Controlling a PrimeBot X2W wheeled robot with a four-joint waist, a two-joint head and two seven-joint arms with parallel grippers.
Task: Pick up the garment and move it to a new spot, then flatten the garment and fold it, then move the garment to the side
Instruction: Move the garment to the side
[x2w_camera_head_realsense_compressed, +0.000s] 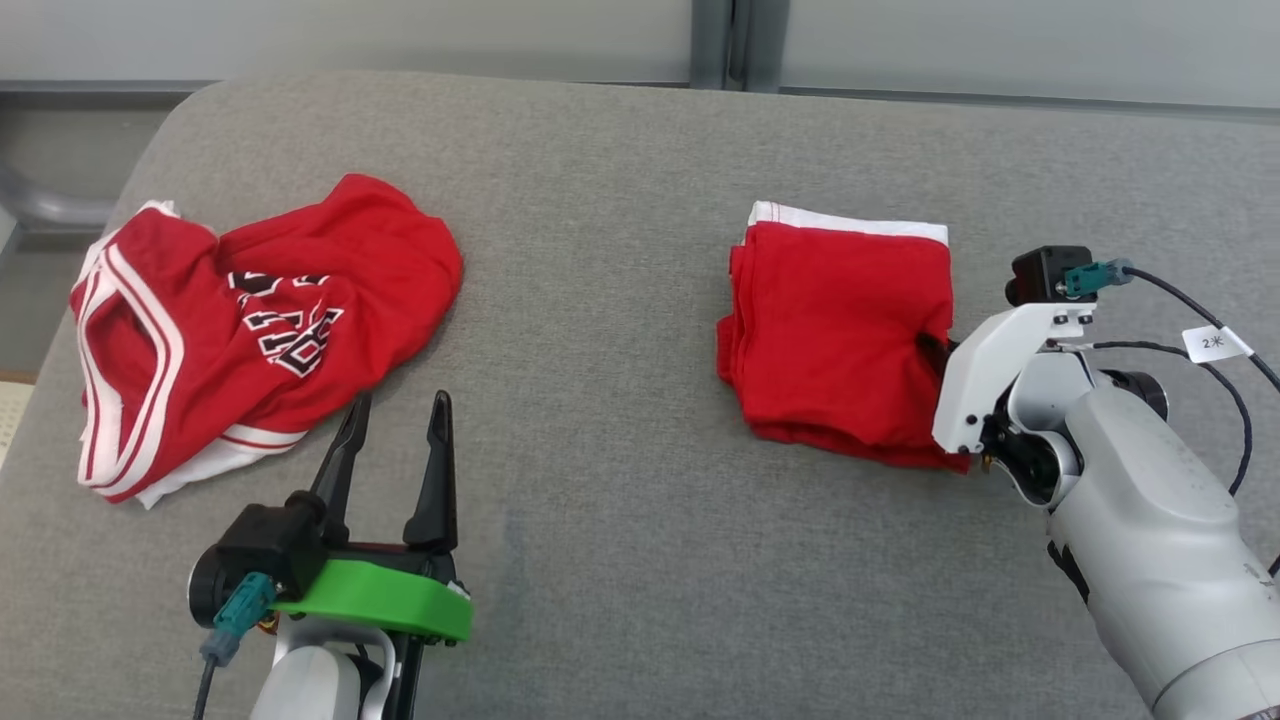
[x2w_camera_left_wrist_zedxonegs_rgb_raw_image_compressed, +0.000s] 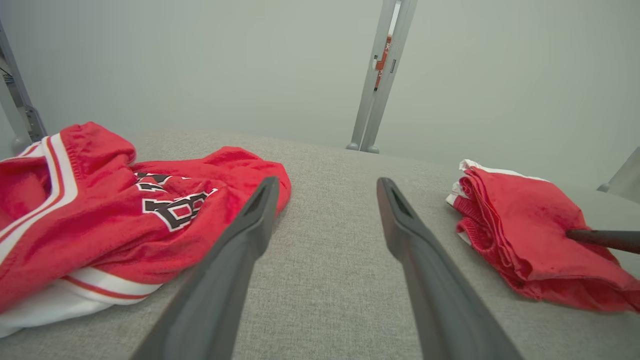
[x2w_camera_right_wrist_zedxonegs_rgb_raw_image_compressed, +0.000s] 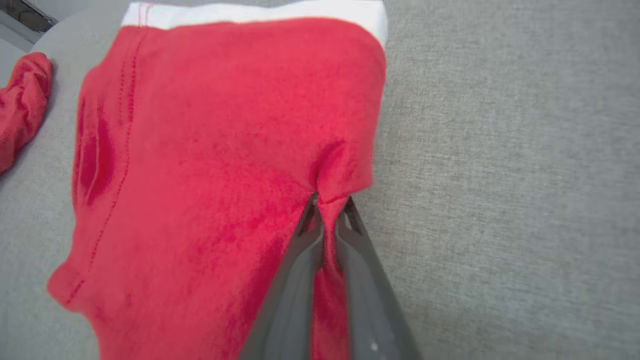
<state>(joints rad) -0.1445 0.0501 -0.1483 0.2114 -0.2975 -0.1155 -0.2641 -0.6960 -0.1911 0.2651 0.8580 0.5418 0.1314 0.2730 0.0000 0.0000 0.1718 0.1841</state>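
Two jaws of my left gripper stand spread; my right gripper is pinched on the right edge of the folded red cloth garment with white hem, on the grey upholstered surface; I'd slide it sideways low, keeping layers stacked

White paper tag on black cable, right edge of grey fabric surface: "2" plus star-like mark. Crumpled red jersey with white trim, left edge: black-and-white block lettering, folded over, unreadable.
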